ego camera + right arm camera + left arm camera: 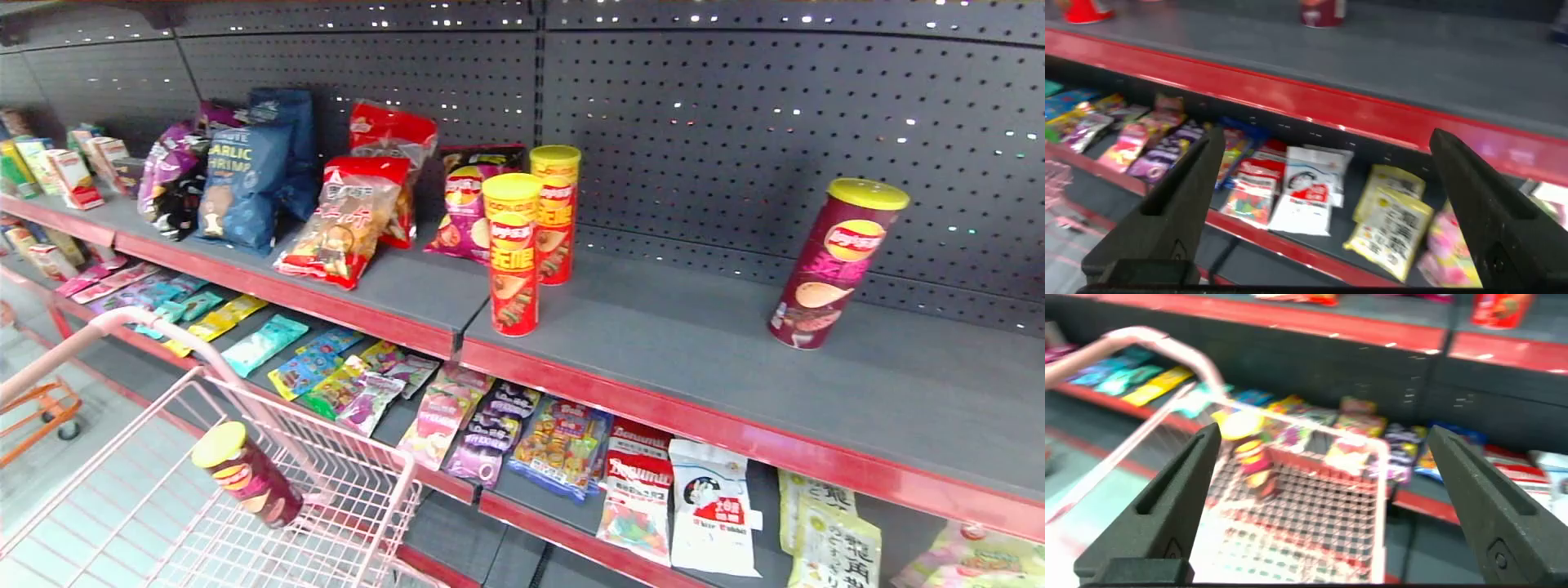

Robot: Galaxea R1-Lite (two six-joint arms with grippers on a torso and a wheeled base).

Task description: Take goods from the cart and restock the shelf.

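- The dark red round chip can with a yellow lid (247,474) stands upright in the pink wire cart (384,523), near and to the left. It is the one can in the cart.
- Its yellow lid points up.
- Farther back is the grey shelf board with a red front edge (694,351). Three cans stand up on it.
- Two are bright red cans with yellow lids (514,253) in the middle, one just behind the other.
- One is a lone dark red can with a yellow lid (833,265), far to the right and well apart from the two.
- To the left of the cans lean two big blue snack bags (253,171) and two red and clear snack bags (351,216).
- On the lower shelf lie many flat bright packets (457,416) in a row.
- The left gripper (1324,433) has its black fingers spread wide. It hangs near the cart, and the can (1249,453) shows between them.
- The right gripper (1327,135) is spread wide too, near the lower shelf.
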